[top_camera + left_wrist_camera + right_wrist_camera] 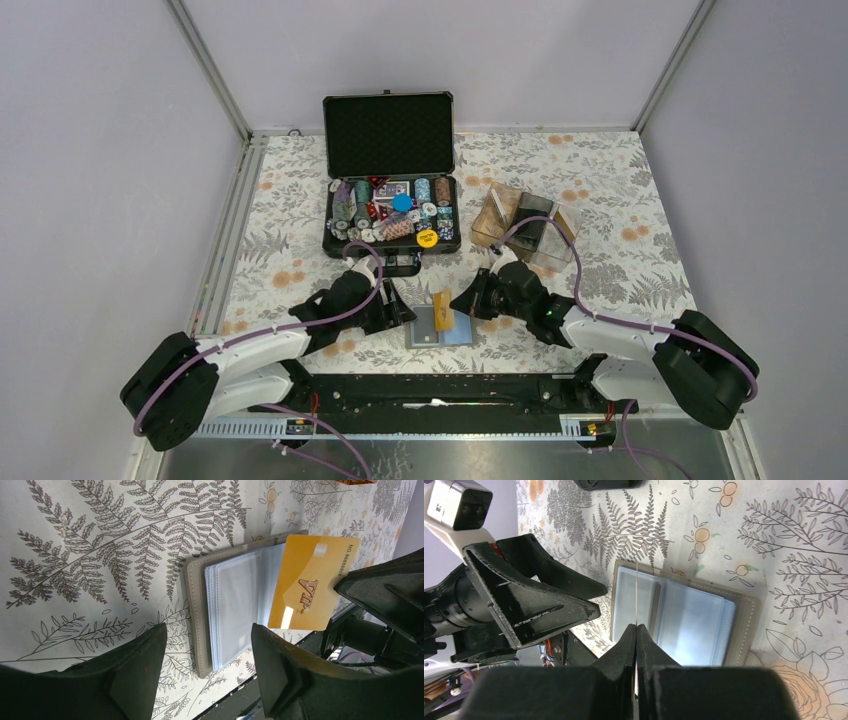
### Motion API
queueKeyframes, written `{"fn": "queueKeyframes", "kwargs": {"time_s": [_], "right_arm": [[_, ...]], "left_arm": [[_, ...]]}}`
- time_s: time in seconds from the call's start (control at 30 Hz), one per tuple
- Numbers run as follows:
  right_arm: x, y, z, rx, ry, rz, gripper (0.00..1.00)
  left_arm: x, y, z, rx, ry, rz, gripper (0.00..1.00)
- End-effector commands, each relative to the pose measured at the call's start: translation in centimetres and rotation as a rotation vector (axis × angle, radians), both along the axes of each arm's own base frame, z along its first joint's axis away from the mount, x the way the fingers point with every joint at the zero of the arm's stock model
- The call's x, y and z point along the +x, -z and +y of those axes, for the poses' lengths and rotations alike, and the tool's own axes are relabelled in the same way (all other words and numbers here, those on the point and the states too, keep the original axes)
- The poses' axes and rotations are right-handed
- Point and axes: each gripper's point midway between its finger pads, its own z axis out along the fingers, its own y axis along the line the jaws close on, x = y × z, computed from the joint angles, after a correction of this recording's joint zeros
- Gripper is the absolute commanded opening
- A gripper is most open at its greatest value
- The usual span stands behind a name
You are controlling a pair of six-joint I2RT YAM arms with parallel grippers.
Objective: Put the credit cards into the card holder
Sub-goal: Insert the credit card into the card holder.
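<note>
Floral table (620, 200): your right claw (637, 627) clamps a card (312, 582) over the holder (235, 605), left claw (210, 635) apart; misaim jams it

Card holder (440, 330): a grey bifold lying open and flat at the near centre of the scene, with a darker panel on the left, a light-blue panel on the right, and clear sleeves exposed. Credit card (312, 582): orange-gold, marked "VIP", standing on edge above the holder near its fold, pinched at the middle of one long side by the right gripper (637, 628).
</note>
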Motion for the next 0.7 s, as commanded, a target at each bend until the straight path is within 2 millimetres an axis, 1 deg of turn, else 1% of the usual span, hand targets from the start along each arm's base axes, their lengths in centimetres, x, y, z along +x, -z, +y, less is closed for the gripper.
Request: {"fn": "queueKeyframes", "kwargs": {"time_s": [0.0, 0.4, 0.67], "right_arm": [[0.8, 0.1, -0.1, -0.010, 0.035, -0.036, 0.00], [1.1, 0.5, 0.0, -0.021, 0.039, -0.044, 0.00], [0.7, 1.3, 0.1, -0.022, 0.029, -0.017, 0.00]], "left_arm": [[0.7, -0.3, -0.3, -0.013, -0.004, -0.050, 0.64], [0.6, 0.0, -0.4, -0.016, -0.002, -0.039, 0.61], [0.4, 0.4, -0.4, -0.013, 0.003, -0.029, 0.60]]}}
